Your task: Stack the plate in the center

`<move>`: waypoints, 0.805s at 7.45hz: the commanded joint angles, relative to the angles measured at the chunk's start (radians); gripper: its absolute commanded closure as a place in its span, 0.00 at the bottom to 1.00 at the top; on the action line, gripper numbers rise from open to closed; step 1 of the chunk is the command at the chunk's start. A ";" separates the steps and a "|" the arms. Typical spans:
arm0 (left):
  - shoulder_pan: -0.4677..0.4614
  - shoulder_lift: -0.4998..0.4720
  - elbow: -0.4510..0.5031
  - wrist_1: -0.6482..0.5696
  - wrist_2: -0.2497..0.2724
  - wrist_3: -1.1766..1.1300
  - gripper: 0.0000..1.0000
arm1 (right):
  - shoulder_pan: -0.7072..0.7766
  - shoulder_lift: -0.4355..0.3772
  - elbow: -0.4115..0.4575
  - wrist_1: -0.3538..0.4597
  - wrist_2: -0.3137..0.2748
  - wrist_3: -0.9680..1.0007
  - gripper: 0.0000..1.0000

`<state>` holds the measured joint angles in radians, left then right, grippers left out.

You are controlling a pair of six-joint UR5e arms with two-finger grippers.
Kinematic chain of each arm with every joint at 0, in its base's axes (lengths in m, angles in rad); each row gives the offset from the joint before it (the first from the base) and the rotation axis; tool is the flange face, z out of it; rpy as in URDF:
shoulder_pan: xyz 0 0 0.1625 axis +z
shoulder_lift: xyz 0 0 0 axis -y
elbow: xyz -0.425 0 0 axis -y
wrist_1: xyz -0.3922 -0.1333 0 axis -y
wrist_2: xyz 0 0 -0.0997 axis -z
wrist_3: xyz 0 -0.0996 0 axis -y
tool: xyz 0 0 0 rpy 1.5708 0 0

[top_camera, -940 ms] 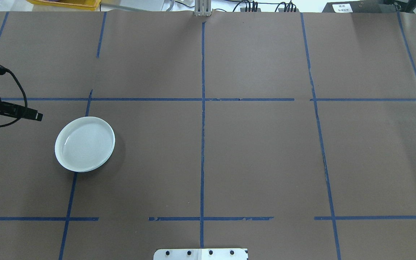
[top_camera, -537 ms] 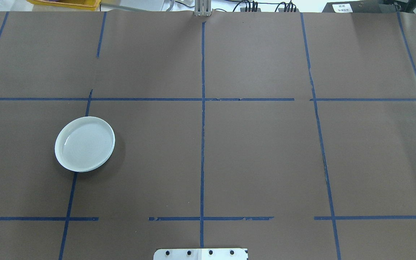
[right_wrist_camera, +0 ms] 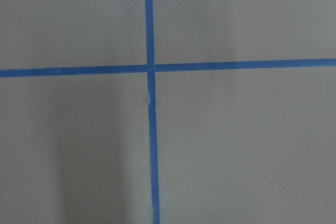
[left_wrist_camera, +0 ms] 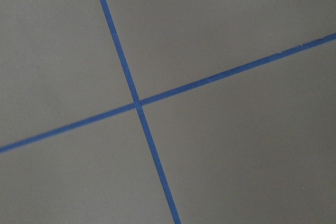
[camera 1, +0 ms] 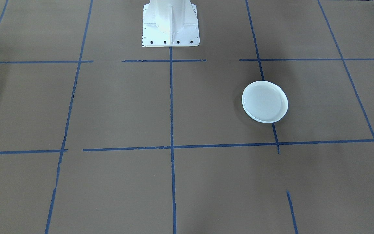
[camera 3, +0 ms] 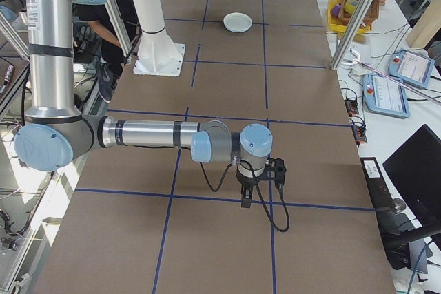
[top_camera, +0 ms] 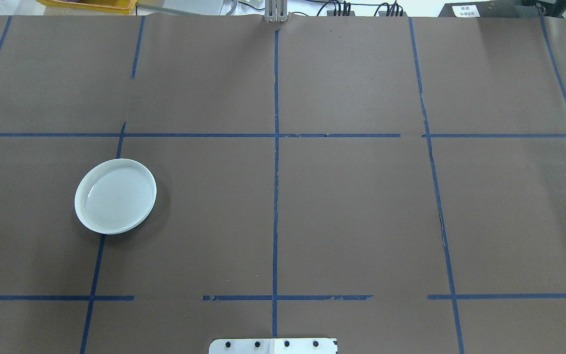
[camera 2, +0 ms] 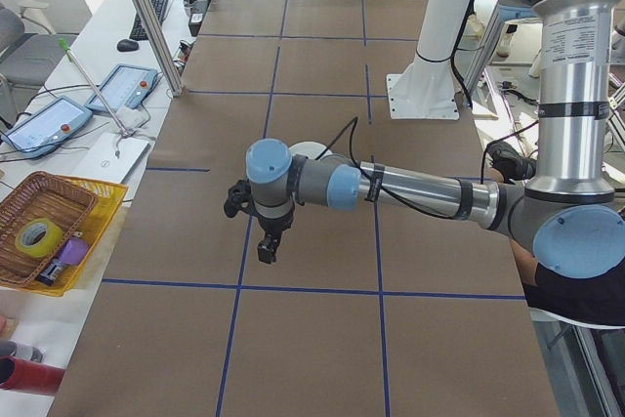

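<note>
Plate (top_camera: 115, 195): round, shallow, glossy pale bluish-white, low raised rim; lies flat on the table (top_camera: 352, 206), robot's left half, over a blue tape line (top_camera: 276, 162). Table: matte brown paper, taped grid.

Left gripper (camera 2: 269, 246): hangs downward, arm outstretched; finger state unreadable.

Right gripper (camera 3: 245, 196): likewise.

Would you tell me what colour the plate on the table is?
The plate is glossy pale bluish-white with a plain face, clearest in the overhead exterior view.
</note>
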<state>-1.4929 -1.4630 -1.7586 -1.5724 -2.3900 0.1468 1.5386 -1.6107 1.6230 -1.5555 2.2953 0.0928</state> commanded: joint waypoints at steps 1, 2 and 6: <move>-0.064 0.053 0.065 -0.048 -0.057 0.031 0.00 | 0.000 0.000 0.000 0.000 0.000 0.001 0.00; -0.072 0.050 0.062 -0.044 -0.054 0.030 0.00 | 0.002 0.000 0.000 0.000 0.001 0.001 0.00; -0.136 0.023 0.056 0.004 0.000 0.019 0.00 | 0.000 0.000 0.000 0.000 0.001 0.001 0.00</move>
<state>-1.6198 -1.4252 -1.7033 -1.6015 -2.4151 0.1707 1.5392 -1.6107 1.6230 -1.5554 2.2963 0.0931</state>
